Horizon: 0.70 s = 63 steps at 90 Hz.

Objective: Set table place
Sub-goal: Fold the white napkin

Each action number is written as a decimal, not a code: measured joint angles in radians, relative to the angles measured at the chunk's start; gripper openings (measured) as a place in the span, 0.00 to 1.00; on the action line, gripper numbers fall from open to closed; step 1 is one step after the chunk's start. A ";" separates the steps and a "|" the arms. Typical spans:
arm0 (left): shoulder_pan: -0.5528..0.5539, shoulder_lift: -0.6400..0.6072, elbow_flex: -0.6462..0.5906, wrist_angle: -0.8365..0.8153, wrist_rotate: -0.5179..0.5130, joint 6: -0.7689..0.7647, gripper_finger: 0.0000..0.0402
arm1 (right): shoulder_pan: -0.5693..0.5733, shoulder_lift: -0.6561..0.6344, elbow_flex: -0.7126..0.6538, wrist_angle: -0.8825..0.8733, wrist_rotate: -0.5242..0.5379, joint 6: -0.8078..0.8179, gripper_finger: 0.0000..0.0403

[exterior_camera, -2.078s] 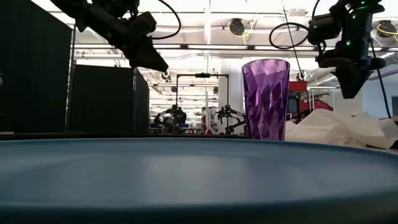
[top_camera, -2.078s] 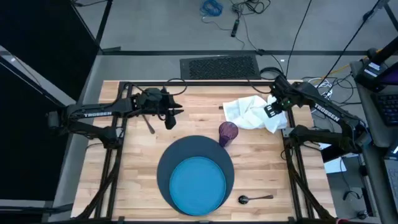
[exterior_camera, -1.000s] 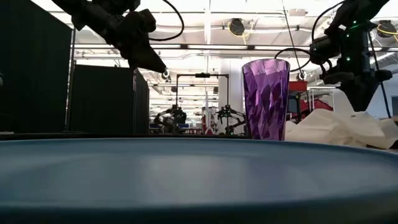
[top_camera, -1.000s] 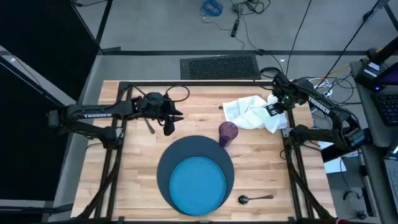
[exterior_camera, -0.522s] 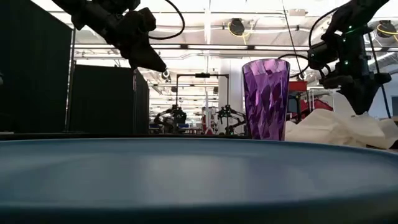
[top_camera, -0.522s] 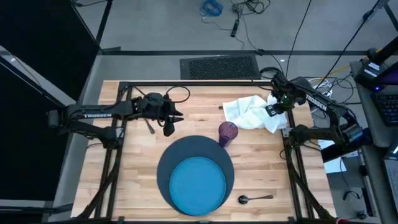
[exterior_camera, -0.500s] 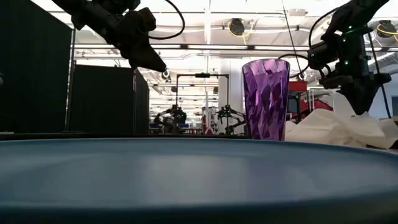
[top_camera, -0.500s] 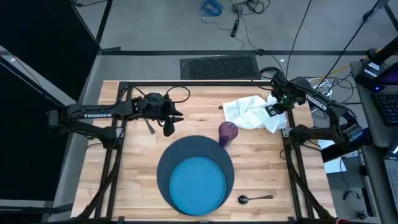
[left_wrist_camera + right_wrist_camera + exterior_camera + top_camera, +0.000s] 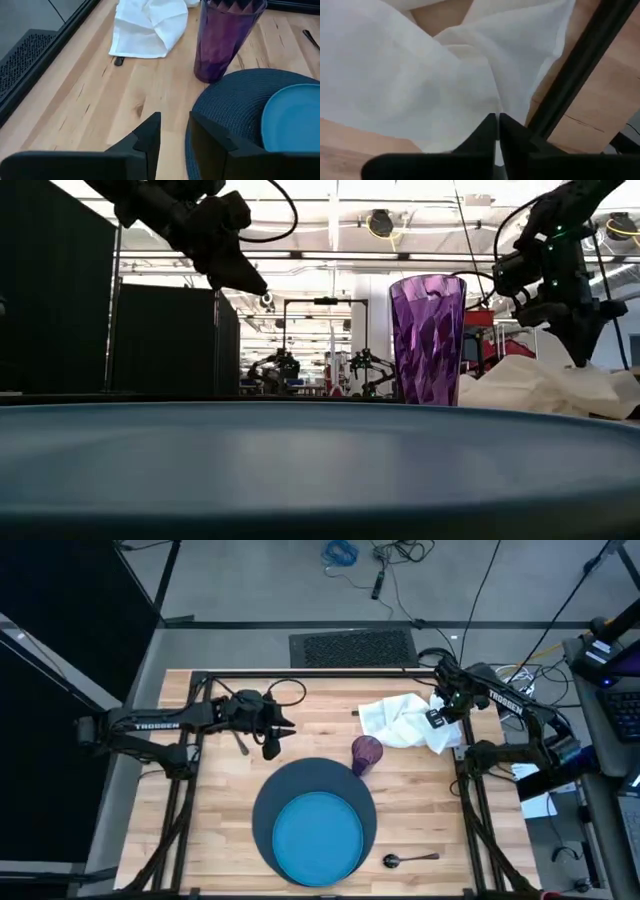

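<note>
My right pincer (image 9: 497, 131), fingers pressed together and empty, has edged lower over the white napkin (image 9: 405, 720) crumpled near the table's (image 9: 215, 790) far right corner. My left pincer (image 9: 173, 131), slightly open, waits near the charger (image 9: 268, 802), so the napkin pickup comes next.

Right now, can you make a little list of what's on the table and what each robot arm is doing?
table: light wood planks
charger: near edge, middle
plate: blue, on the charger
cup: purple, upright, by the charger's far right rim
napkin: white, crumpled, far right
spoon: right of the charger
left gripper: above the table, left of the cup, jaws slightly apart, empty
right gripper: over the napkin, jaws shut
</note>
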 joint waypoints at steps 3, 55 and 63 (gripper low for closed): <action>0.000 0.000 0.000 0.000 0.000 0.000 0.21 | 0.008 0.000 0.000 0.000 0.000 -0.001 0.00; 0.000 0.000 0.000 0.097 0.000 0.000 0.21 | 0.317 -0.005 0.257 0.103 -0.006 0.020 0.00; 0.000 0.000 0.000 0.126 0.000 0.000 0.21 | 0.335 -0.002 0.337 0.183 -0.076 0.009 0.00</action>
